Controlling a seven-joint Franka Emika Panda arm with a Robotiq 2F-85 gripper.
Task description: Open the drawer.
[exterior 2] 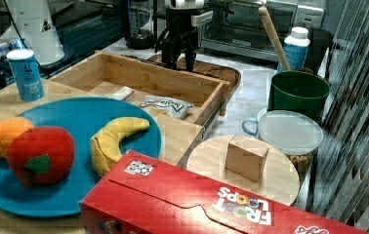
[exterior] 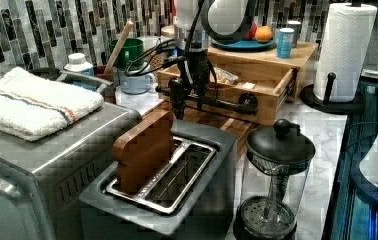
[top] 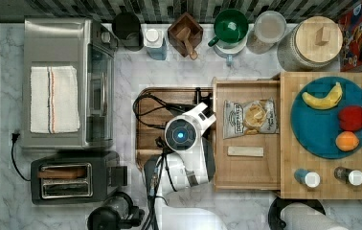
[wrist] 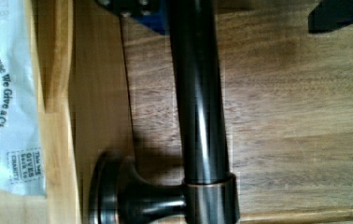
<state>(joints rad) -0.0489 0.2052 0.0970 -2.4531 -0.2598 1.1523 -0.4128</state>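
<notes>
You had the drawer [top: 246, 165] already well out from under the butcher-block top [top: 289, 187], its box lying open with the chip bag [top: 251, 117] and a pale wooden stick [top: 245, 151] inside. In the top view its front panel sat at the drawer's left end, over the dark cutting board [top: 145, 129]. The gripper [exterior 2: 182, 57] hung at the black bar handle [wrist: 197, 107], and the wrist view showed that bar running right beneath the camera, with its round mounting post [wrist: 132, 199] against the front panel. The jaws were open, not closed on the bar.

By my read the pull was in its closing stretch, the drawer looking close to its full travel. With the bar not held, your next move called for just a clean lift straight off the handle, watching the cables [top: 145, 108] near the arm
</notes>
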